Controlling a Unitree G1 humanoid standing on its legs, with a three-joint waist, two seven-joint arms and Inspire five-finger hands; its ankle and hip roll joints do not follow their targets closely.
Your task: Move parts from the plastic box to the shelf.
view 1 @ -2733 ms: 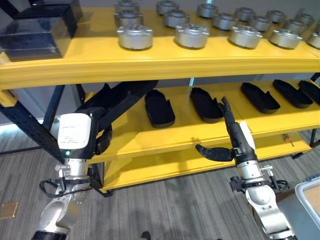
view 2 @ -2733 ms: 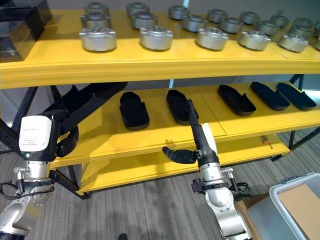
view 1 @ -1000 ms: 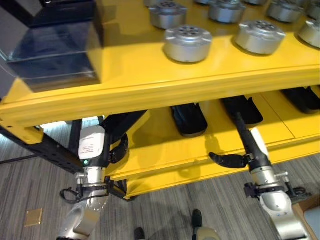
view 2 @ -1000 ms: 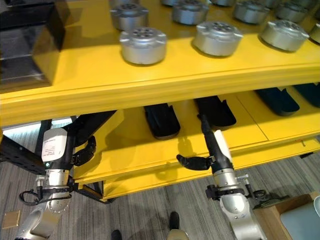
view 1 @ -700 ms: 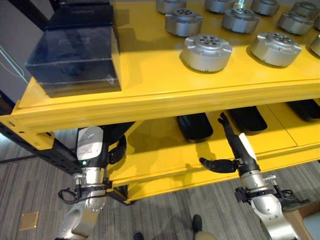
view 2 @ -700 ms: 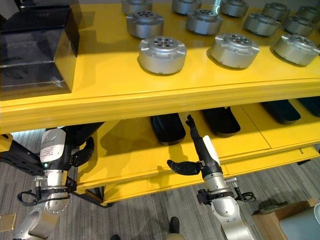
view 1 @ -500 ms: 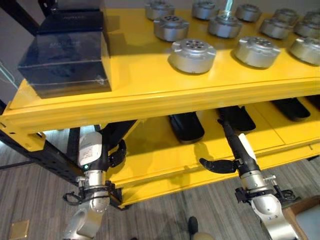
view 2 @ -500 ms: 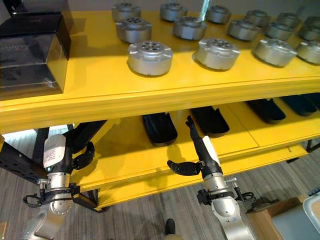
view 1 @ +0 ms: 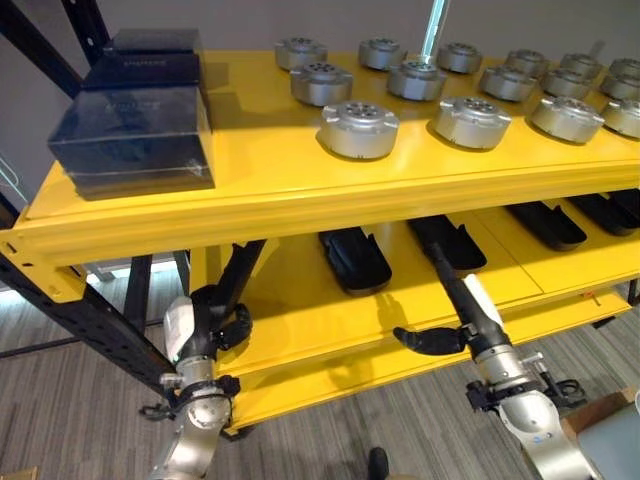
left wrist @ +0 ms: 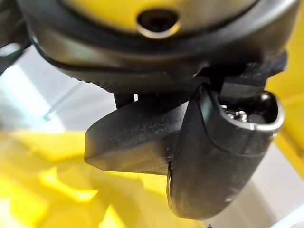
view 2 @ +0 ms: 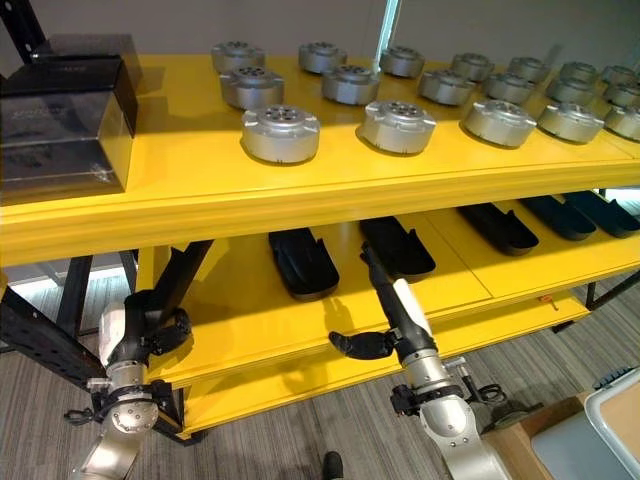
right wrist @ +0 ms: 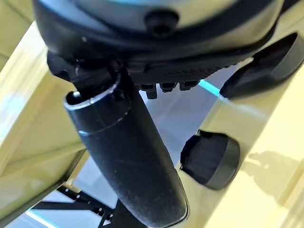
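Several round silver parts (view 1: 359,128) stand in rows on the yellow shelf's top board (view 1: 300,195). Black oblong parts (view 1: 353,260) lie on the middle board (view 1: 290,325). My left hand (view 1: 226,325) hangs by the shelf's left leg, in front of the middle board, fingers curled around a black oblong part. My right hand (view 1: 462,322) is held in front of the middle board with straight fingers pointing up at the black parts and its thumb (view 1: 420,340) stuck out to the side. It holds nothing. A corner of the pale plastic box (view 2: 603,393) shows at the lower right.
Dark translucent boxes (view 1: 135,135) are stacked at the top board's left end. A black diagonal brace (view 1: 90,310) runs down the shelf's left side. A lower yellow board (view 1: 330,385) sits below the hands, above grey plank floor (view 1: 80,420).
The camera has pulled back and tipped up, so more of the top board shows. The left hand has turned; the right keeps its posture in front of the middle board.
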